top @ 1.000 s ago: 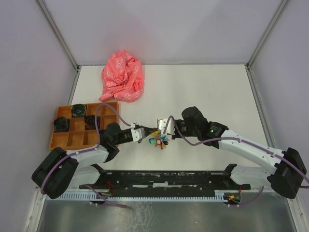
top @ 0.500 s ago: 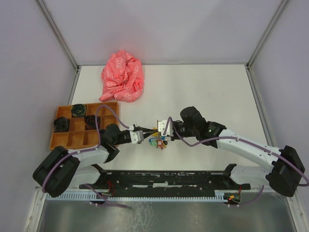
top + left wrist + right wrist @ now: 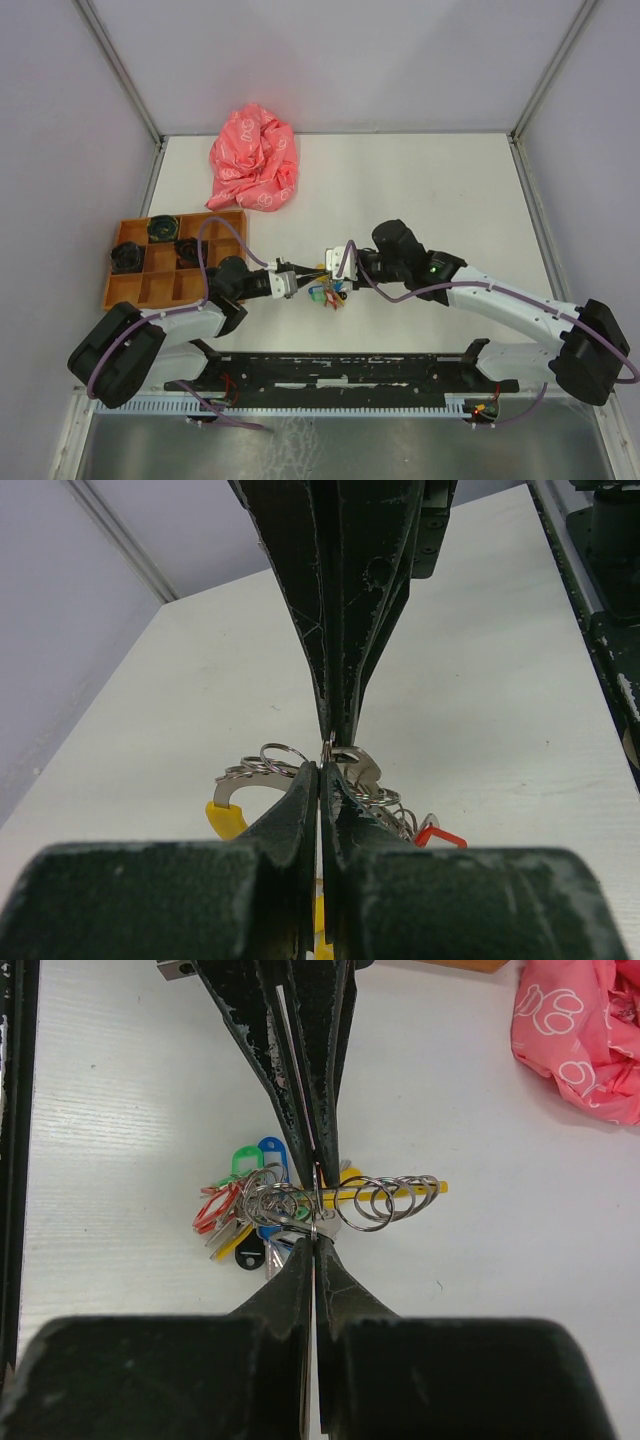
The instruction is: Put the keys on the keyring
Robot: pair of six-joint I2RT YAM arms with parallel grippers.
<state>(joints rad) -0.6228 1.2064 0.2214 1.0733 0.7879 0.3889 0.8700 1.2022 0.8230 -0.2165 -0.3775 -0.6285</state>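
Note:
A thin silver keyring (image 3: 315, 1207), seen edge-on, is pinched between both grippers, which meet tip to tip well above the table. My left gripper (image 3: 322, 766) is shut on it from one side. My right gripper (image 3: 315, 1239) is shut on it from the other. Below hangs a bunch of keys (image 3: 328, 293) with coloured heads: red (image 3: 214, 1208), black (image 3: 248, 1254), green (image 3: 240, 1160), blue and yellow. Several loose silver rings (image 3: 388, 1200) are strung along a yellow piece. In the left wrist view a yellow head (image 3: 226, 818) and a red one (image 3: 440, 835) peek out beside my fingers.
An orange compartment tray (image 3: 150, 291) holding dark round parts stands at the left, close to the left arm. A crumpled pink cloth (image 3: 255, 160) lies at the back left. A black rail (image 3: 350, 366) runs along the near edge.
Both grippers and the bunch have hardly moved. Both stay shut.

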